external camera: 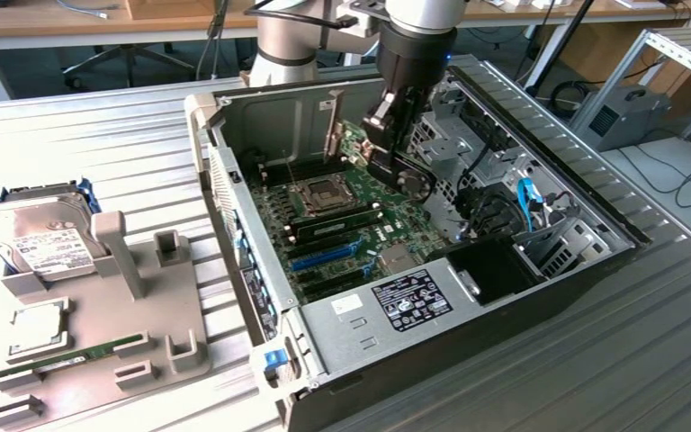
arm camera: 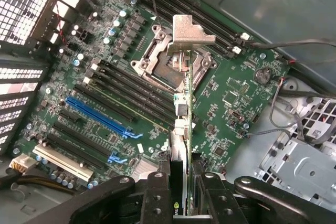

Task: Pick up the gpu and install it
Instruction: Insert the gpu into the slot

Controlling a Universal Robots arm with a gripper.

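On the exterior view's left, a grey fixture plate (external camera: 105, 310) is seen lying on the ribbed metal table (external camera: 633, 360). A silver hard drive (external camera: 36, 238), a square processor (external camera: 40, 326) and a narrow green memory stick (external camera: 76, 354) are laid out on the plate. Just beside the plate, toward the centre, an open computer case (external camera: 267, 126) is set on its side, so that the green motherboard (external camera: 399, 220) and its processor socket (external camera: 321, 193) are exposed. Above the motherboard, the robot arm (external camera: 417, 54) is positioned within the case opening. The gripper (arm camera: 184, 184) is clamped on the gpu (arm camera: 184, 114), the card being pinched between the two fingers. In the wrist view the card is seen edge-on, with its silver bracket (arm camera: 190, 32) at the far end, over the socket region. A blue expansion slot (arm camera: 100, 114) is seen near the card but apart from it. Whether the card's lower edge is touching the board cannot be told. Toward the exterior view's right, a blue cable (external camera: 525, 193) is seen inside the case. A labelled power supply (external camera: 412, 301) is mounted at the case's near end.
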